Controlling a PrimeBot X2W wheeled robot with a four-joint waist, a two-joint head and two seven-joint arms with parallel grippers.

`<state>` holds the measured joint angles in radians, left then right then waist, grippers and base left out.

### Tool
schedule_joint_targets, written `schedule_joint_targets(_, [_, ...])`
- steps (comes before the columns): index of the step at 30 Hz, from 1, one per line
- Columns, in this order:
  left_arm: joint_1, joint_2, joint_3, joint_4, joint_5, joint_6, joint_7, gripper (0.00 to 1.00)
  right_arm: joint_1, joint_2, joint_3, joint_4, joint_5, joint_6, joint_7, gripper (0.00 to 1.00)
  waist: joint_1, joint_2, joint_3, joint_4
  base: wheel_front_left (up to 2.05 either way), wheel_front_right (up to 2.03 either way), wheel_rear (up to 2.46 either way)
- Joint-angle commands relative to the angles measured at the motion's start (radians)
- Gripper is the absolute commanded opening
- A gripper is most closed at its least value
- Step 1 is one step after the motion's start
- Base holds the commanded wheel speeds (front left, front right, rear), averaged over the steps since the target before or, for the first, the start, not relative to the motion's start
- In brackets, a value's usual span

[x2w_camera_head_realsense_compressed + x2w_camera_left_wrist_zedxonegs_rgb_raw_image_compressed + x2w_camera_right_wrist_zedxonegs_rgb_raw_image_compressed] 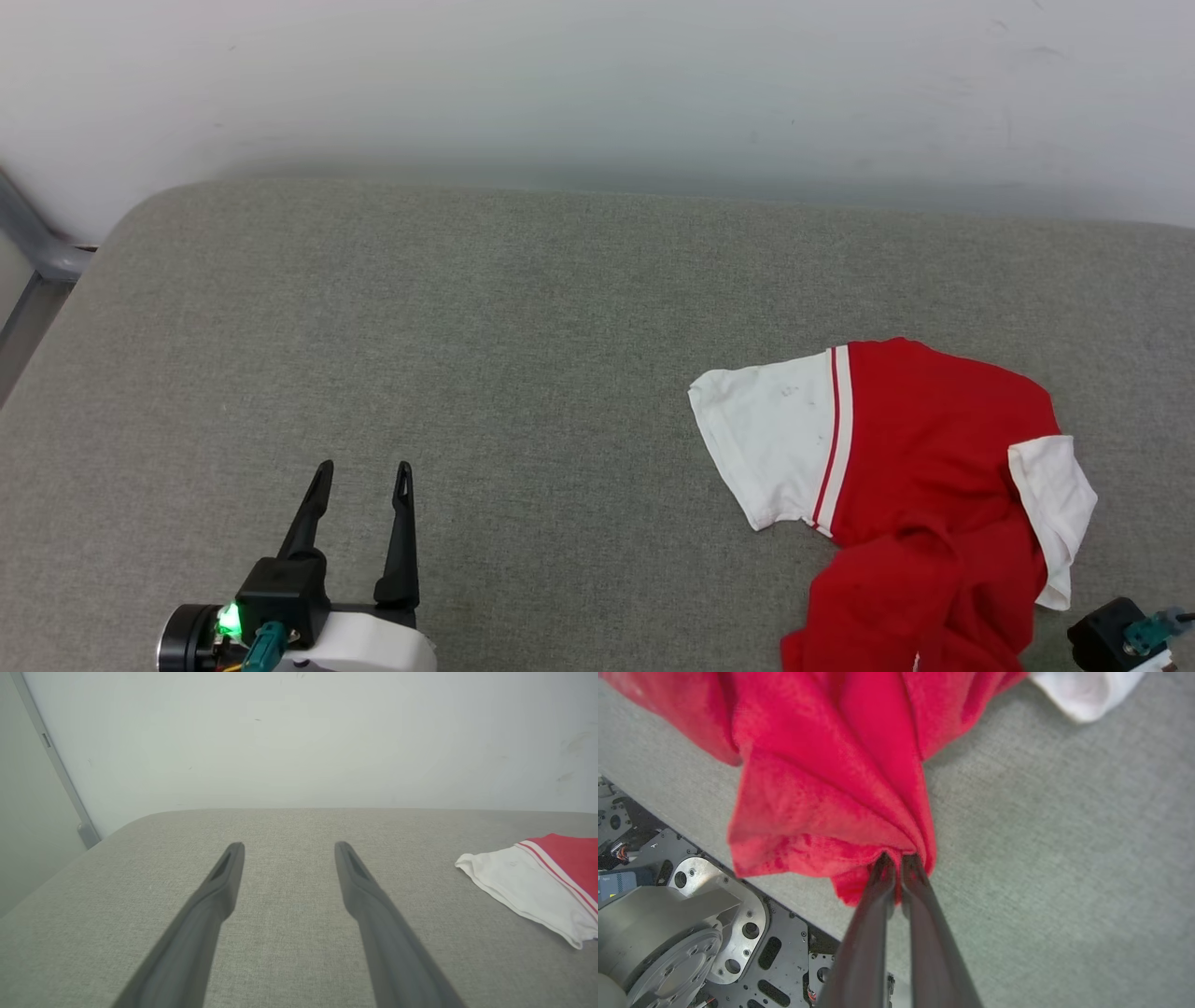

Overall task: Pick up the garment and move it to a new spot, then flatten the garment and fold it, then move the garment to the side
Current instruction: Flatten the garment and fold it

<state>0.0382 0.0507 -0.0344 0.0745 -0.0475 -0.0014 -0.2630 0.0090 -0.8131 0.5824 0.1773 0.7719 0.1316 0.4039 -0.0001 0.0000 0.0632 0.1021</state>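
Garment (924, 448): soft red knit body, white short sleeves, red-and-white striped trim at the armhole seam; lies rumpled at 4 o'clock in the head view, one sleeve spread flat toward 9 o'clock, the other folded over the red at 3 o'clock. Support: padded surface (467, 327), grey woven cloth of fine even grain, rounded corner at 10 o'clock, set against a plain white wall (597, 75) at 12 o'clock; grey metal tube (28, 243) at 9 o'clock. Left wrist view: shows the flat sleeve and striped trim of the garment (528, 877) at 3 o'clock, low on the pad. Right wrist view: shows what the others hide, namely the red cloth (831, 788) gathered into fanned pleats from 12 o'clock down to centre, a white sleeve edge at 1 o'clock, and the perforated metal base plates (714, 933) of the robot at 8 o'clock, beyond the pad's edge. Right gripper (899, 857): long dark fingers clenched almost together, pinching a bunched red fold of the garment. Left gripper (364, 467): at 7 o'clock in the head view, matte dark tapered fingers spread wide, nothing between them, well apart from the garment; held clear above the pad.
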Motion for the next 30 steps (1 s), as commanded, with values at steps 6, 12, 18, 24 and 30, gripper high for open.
schedule_joint_targets(6, [0.015, -0.001, 0.013, 0.006, 0.006, 0.001, -0.003, 1.0, -0.007, 0.063, -0.119, -0.031, -0.076, -0.002, -0.083, 1.0, 0.0001, 0.0, -0.014, -0.012, 0.0, 0.0, 0.0])
schedule_joint_targets(12, [0.023, -0.001, 0.011, 0.006, 0.007, 0.001, -0.003, 1.0, -0.022, 0.104, -0.304, -0.162, -0.151, -0.002, -0.138, 1.0, 0.0001, 0.0, -0.035, -0.028, 0.0, 0.0, 0.0])
schedule_joint_targets(18, [0.007, 0.0, 0.007, 0.004, 0.014, -0.012, -0.003, 1.0, -0.039, 0.237, -0.475, -0.311, -0.266, -0.002, -0.175, 1.0, 0.0001, 0.0, -0.041, -0.035, 0.0, 0.0, 0.0])
schedule_joint_targets(24, [-0.065, 0.028, 0.004, 0.005, 0.022, -0.053, -0.003, 1.0, -0.052, 0.48, -0.582, -0.396, -0.434, -0.002, -0.267, 1.0, 0.0001, 0.0, -0.018, -0.044, 0.0, 0.0, 0.0])
schedule_joint_targets(30, [-0.203, 0.079, -0.018, 0.03, 0.017, -0.099, -0.003, 1.0, -0.03, 0.655, -0.651, -0.379, -0.556, -0.002, -0.383, 1.0, 0.0001, 0.0, 0.032, -0.066, 0.0, 0.0, 0.0])
